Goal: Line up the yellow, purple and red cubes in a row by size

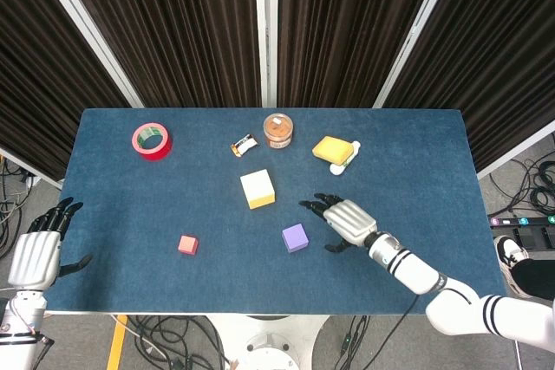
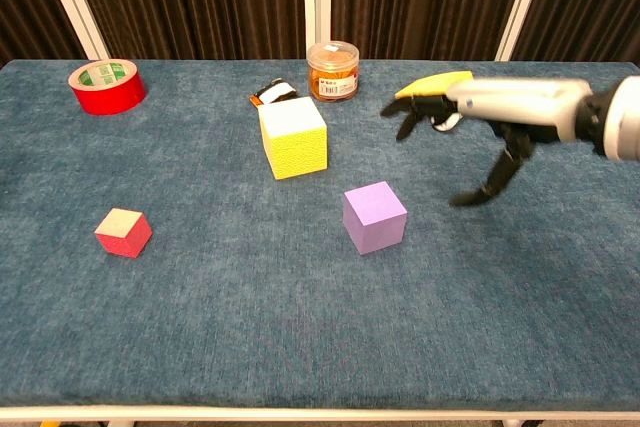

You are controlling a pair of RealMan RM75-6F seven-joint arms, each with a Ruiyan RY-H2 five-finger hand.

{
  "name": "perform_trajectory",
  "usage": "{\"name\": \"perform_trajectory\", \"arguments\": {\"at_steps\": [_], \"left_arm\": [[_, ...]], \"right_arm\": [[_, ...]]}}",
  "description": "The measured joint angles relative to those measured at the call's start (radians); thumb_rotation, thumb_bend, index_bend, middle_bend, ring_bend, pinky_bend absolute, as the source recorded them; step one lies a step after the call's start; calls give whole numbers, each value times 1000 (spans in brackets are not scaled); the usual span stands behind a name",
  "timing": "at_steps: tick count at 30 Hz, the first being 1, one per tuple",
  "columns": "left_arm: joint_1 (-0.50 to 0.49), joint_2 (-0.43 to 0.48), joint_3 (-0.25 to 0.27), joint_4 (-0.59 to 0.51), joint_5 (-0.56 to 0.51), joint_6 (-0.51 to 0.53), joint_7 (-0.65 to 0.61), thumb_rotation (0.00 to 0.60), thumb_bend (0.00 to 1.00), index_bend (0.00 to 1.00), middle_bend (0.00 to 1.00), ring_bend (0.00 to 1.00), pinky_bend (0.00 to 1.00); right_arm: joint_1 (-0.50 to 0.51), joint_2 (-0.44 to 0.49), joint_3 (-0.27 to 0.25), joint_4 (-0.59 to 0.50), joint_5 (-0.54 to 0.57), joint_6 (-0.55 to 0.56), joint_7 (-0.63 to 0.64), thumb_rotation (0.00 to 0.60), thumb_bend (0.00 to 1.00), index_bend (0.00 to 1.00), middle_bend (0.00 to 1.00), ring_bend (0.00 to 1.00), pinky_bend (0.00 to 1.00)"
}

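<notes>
Right hand hovers over the blue table with fingers spread, holding nothing — it sits just right of the purple cube, apart from it, not touching. In the chest view the same hand reaches in from the right edge, fingertips pointing left and the thumb hanging down, above the cloth. Yellow cube stands on its own near the table's middle, left of the hand and further back, well apart from it; flat on the table, white-ish top face up. Purple cube lies in front of and to the right of the yellow one, a gap between them. Red cube is the smallest, off to the left near the front edge, well apart from the other two and from both hands. Left hand is beyond the table's left front corner, off the surface, fingers extended and apart, empty. At the back: red tape roll on the left, a small dark packet, a clear jar of orange stuff, a yellow sponge touching a white object I cannot identify.
</notes>
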Motion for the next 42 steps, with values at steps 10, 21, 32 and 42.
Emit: {"name": "perform_trajectory", "arguments": {"at_steps": [10, 21, 32, 42], "left_arm": [[8, 1, 1, 2, -7, 2, -9, 600, 189, 191, 200, 182, 241], [25, -3, 6, 26, -11, 9, -41, 600, 189, 191, 200, 182, 241], [24, 4, 8, 20, 4, 5, -57, 600, 188, 191, 200, 182, 241], [25, 22, 11, -5, -9, -13, -60, 600, 188, 191, 200, 182, 241]], "right_arm": [[29, -122, 6, 97, -26, -35, -12, 600, 140, 19, 137, 0, 145], [41, -195, 37, 159, 33, -43, -91, 600, 333, 432, 404, 136, 218], [36, -121, 99, 232, 110, -49, -37, 600, 329, 435, 402, 140, 194], [165, -311, 178, 558, 145, -177, 69, 600, 255, 437, 394, 138, 92]]}}
